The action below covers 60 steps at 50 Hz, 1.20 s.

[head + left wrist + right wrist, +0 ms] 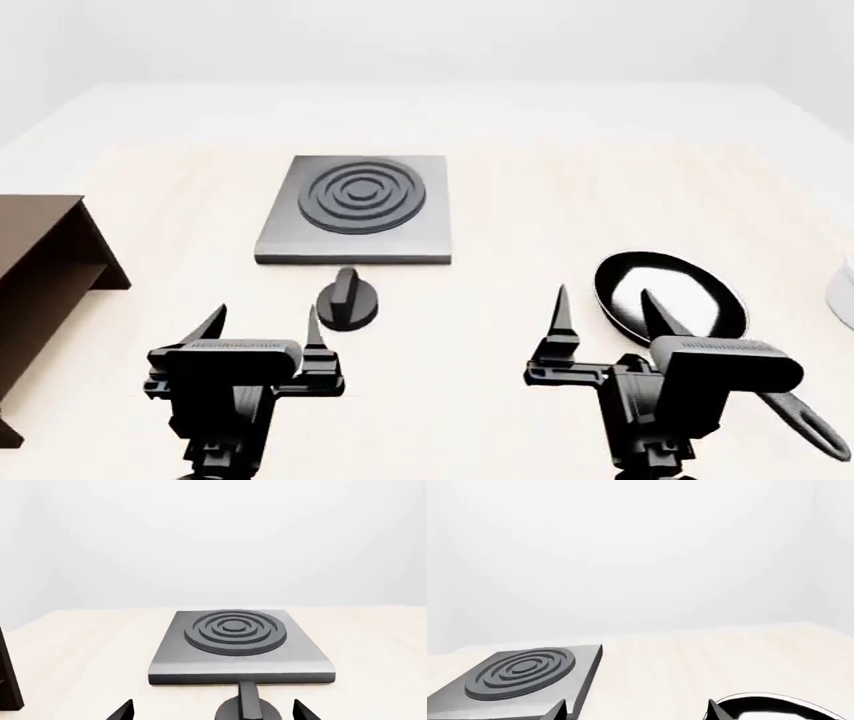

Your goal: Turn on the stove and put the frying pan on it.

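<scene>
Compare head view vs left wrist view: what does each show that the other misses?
Head only: the frying pan on the table's right side, the brown shelf at the left, a white object cut off at the right edge, and both arms whole, with the left claw and right claw open and empty.
Left wrist only: a close, low look at the stove's front edge, with the knob lying between the left claw's tips.
Both: the stove with its ring burner bare, the knob just in front of it, and the light wooden table.
</scene>
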Available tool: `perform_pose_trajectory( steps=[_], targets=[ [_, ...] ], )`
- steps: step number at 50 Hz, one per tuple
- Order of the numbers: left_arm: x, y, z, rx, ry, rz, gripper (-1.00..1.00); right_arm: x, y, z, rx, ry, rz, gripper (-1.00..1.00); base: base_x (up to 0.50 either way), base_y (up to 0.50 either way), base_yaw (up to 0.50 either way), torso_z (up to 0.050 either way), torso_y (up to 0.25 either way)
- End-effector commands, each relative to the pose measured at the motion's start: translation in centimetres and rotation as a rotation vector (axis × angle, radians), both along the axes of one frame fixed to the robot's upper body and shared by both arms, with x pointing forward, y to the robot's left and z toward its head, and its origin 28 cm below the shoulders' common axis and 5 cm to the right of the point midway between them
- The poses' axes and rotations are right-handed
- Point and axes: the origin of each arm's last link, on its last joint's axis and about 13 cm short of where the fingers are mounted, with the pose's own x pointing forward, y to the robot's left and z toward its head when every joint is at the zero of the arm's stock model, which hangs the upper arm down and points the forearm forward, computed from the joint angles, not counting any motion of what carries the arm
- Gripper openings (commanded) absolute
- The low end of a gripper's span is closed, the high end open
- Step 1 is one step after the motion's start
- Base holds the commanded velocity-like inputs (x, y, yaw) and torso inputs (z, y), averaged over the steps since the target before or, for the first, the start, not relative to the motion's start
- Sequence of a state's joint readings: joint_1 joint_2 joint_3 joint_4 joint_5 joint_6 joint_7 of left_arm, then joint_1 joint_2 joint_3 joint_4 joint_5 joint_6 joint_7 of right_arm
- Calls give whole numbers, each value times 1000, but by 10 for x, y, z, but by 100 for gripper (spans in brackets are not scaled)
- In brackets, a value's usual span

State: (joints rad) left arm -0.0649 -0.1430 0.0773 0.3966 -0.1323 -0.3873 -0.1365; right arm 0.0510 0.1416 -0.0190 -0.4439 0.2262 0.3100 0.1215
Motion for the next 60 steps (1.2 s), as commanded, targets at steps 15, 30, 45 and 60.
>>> perform_pose_trajectory(
  steps=[15, 30, 45, 60],
  targets=[
    [0, 1, -2, -5, 7, 7, 100, 2, 0, -1, -1, 34, -27, 100, 422, 0, 0, 0, 1],
    [11, 14, -15, 34, 34, 81, 100, -1, 2, -6, -38, 28, -7, 100, 0, 0, 0, 0, 0],
    [19, 28, -48, 50, 113, 165, 100, -1, 1, -8, -34, 37, -12, 100, 0, 0, 0, 0, 0],
    [22, 23, -68, 80, 178, 156, 100, 0, 0, -10, -34, 46, -12, 100, 0, 0, 0, 0, 0]
  ],
)
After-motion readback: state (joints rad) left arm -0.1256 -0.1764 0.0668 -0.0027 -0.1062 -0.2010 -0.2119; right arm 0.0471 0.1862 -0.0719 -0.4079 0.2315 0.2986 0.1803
